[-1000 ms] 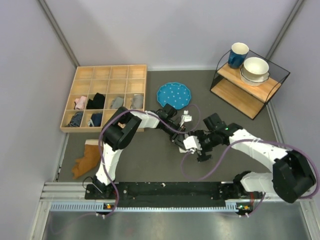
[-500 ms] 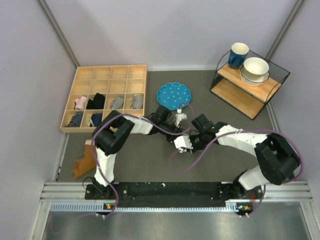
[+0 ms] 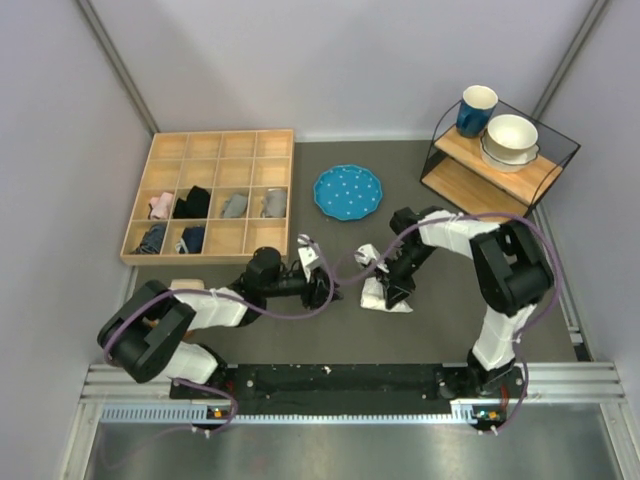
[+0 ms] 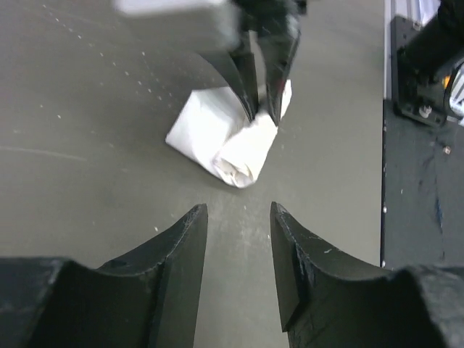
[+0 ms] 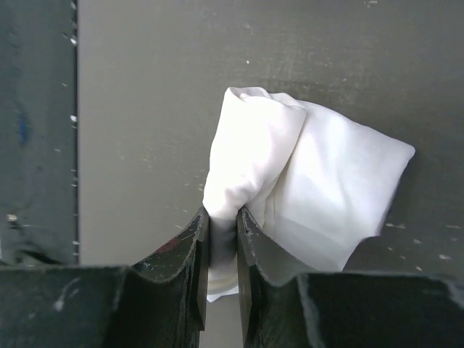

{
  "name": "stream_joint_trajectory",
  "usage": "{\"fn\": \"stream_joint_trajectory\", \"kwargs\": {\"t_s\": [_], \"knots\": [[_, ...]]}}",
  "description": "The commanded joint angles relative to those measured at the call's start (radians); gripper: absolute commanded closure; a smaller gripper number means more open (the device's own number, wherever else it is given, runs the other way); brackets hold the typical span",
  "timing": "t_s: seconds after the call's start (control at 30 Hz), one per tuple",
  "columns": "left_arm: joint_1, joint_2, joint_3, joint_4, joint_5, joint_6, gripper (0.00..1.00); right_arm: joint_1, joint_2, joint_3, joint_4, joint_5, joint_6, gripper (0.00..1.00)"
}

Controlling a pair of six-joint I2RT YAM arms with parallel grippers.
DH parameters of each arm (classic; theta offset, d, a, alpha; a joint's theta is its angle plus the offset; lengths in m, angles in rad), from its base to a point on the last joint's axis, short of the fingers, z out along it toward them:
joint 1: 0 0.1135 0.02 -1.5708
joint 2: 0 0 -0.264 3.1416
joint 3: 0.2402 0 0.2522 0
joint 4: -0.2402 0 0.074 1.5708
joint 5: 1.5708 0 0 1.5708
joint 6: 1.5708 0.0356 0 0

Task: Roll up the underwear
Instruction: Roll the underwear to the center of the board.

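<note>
The underwear [image 3: 384,298] lies on the dark table as a white, partly rolled bundle, right of centre. My right gripper [image 3: 391,283] comes down on it from the far side. In the right wrist view its fingers [image 5: 197,239] are shut on a fold at the left end of the underwear [image 5: 319,170]. My left gripper [image 3: 327,288] is raised to the left of the bundle, apart from it. In the left wrist view it [image 4: 238,212] stands open with only bare table between its fingers, and the underwear [image 4: 221,138] lies ahead, with its rolled end towards me.
A wooden compartment tray [image 3: 215,150] holding small cloth bundles stands at the back left. A blue plate [image 3: 348,191] lies behind the arms. A wire shelf [image 3: 497,170] with bowls and a mug stands at the back right. The base rail [image 3: 330,380] runs along the near edge.
My left gripper has let go and pulled back to the left, opening. My right gripper has swung onto the bundle and shut on its fold.
</note>
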Motion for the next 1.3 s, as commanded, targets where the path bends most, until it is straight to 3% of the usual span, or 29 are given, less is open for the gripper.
{"fn": "stream_joint_trajectory", "kwargs": {"t_s": [0.0, 0.17, 0.27, 0.37, 0.47, 0.73, 1.17, 1.27], "knots": [[-0.028, -0.100, -0.100, 0.158, -0.020, 0.093, 0.54, -0.033, 0.175, 0.147, -0.301, -0.142, -0.006, 0.82], [-0.088, -0.146, -0.125, 0.108, -0.085, 0.183, 0.52, -0.091, 0.323, 0.238, -0.457, -0.207, -0.066, 0.82], [-0.208, -0.142, -0.022, -0.099, -0.193, 0.344, 0.50, -0.106, 0.358, 0.263, -0.480, -0.216, -0.051, 0.81], [-0.314, -0.055, 0.132, -0.325, -0.281, 0.486, 0.49, -0.106, 0.372, 0.272, -0.478, -0.209, -0.029, 0.79], [-0.380, 0.063, 0.264, -0.495, -0.380, 0.594, 0.41, -0.106, 0.380, 0.275, -0.478, -0.198, -0.020, 0.79], [-0.434, 0.237, 0.410, -0.615, -0.421, 0.691, 0.39, -0.108, 0.383, 0.273, -0.474, -0.189, -0.013, 0.78], [-0.426, 0.343, 0.478, -0.678, -0.482, 0.637, 0.63, -0.108, 0.308, 0.252, -0.449, -0.173, -0.016, 0.72], [-0.411, 0.363, 0.497, -0.715, -0.464, 0.621, 0.79, -0.115, 0.285, 0.250, -0.442, -0.164, -0.011, 0.72]]}}
